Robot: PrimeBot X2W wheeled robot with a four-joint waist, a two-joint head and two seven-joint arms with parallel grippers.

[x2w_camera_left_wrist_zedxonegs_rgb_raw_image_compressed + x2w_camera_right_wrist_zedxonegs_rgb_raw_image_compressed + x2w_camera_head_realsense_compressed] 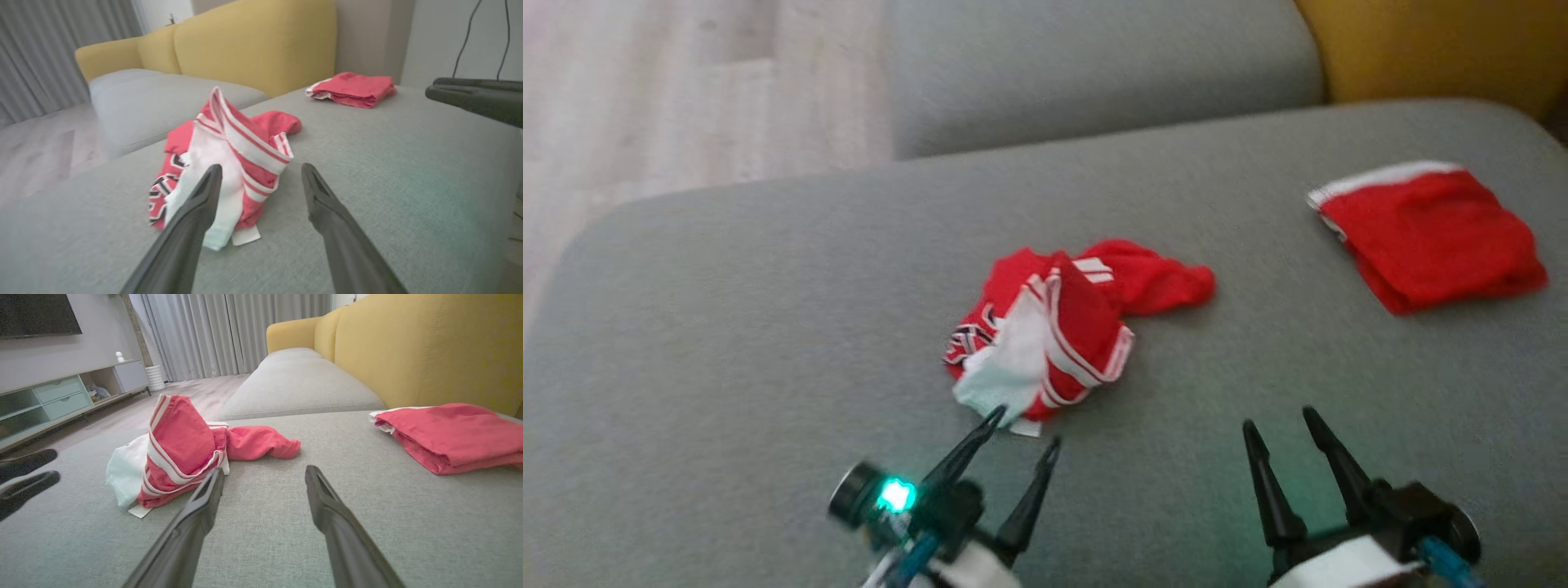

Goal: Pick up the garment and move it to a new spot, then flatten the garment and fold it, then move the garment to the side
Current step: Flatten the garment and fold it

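Since the garment (1062, 327) lies in a crumpled red-and-white heap near the middle of the grey cushion (768, 327), nothing of the task looks done for it. By that judgement the pick-up, the move to a new spot, the flattening, the fold and the shift to the side are all left. A second red piece (1429, 233) lies folded flat well apart, towards the cushion's far right, near the yellow backrest (1437, 49). It may be finished work, though the pictures cannot confirm that. The left gripper (1025, 426) hangs low at the garment's near edge, jaws wide and empty, fingers aimed at the white cloth. One fingertip overlaps that white edge in the head view, and whether it touches cannot be told. The right gripper (1280, 418) sits to the right of the garment, apart from it. Its jaws are likewise wide and hold nothing, with the fingers low over bare cushion.
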